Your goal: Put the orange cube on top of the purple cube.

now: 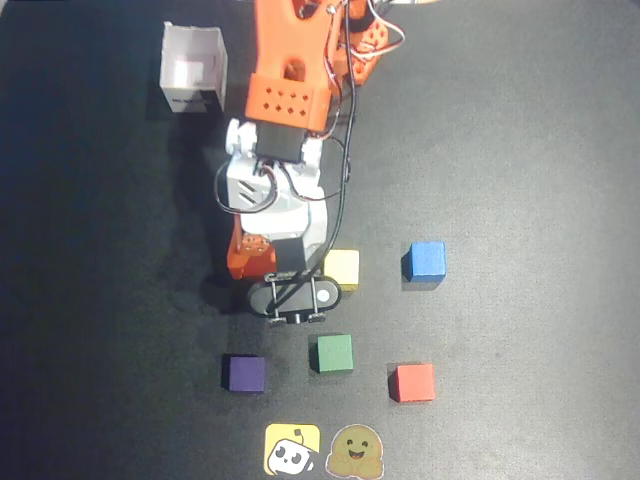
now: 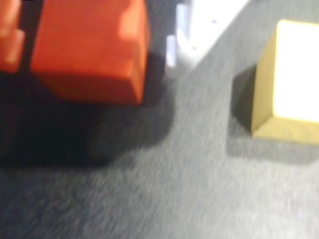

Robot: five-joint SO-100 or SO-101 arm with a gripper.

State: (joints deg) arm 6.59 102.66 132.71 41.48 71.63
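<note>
The orange cube [image 2: 89, 50] fills the top left of the wrist view and rests on the dark mat. It sits between my gripper's [image 2: 92, 55] orange finger [image 2: 10, 40] and white finger [image 2: 199, 20], with a narrow dark gap on each side, so the gripper is open around it. In the overhead view my gripper [image 1: 268, 262] is at mid-table and an orange patch [image 1: 248, 260] shows beneath it, either the cube or the jaw. The purple cube [image 1: 245, 373] lies apart, nearer the bottom edge and slightly left.
A yellow cube [image 1: 342, 268] sits just right of the gripper and also shows in the wrist view [image 2: 294, 79]. A blue cube [image 1: 425, 262], a green cube [image 1: 335, 352] and a red cube [image 1: 412, 382] lie around. A white box [image 1: 193, 68] stands top left. Two stickers [image 1: 320, 450] lie at the bottom edge.
</note>
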